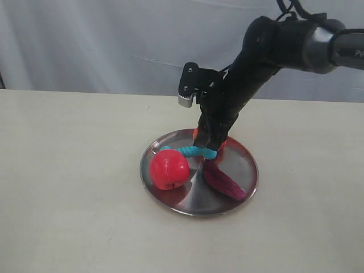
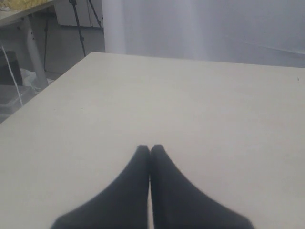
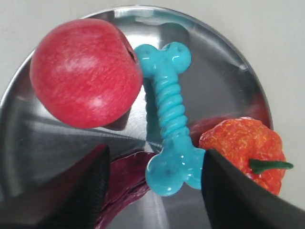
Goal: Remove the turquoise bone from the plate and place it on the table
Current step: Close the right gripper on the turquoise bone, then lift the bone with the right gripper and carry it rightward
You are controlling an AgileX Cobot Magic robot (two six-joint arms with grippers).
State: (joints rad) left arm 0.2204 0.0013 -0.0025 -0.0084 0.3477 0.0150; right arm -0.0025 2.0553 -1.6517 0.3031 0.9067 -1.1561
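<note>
Right tool (image 3: 155, 160) hangs wide open over the plate (image 3: 217, 71), straddling one end of the turquoise bone (image 3: 169, 105), gripping nothing. Bone's lying on the plate right beside the apple (image 3: 83, 71). Left tool (image 2: 150, 150) is closed, empty.

You have a red apple (image 1: 169, 169) at the left, a dark magenta, pod-shaped piece (image 1: 224, 181) lying to its right and clear of it, and a bumpy orange fruit (image 3: 243, 143) with a green stem farther back. A pale curtain (image 1: 114, 40) hangs behind everything.
</note>
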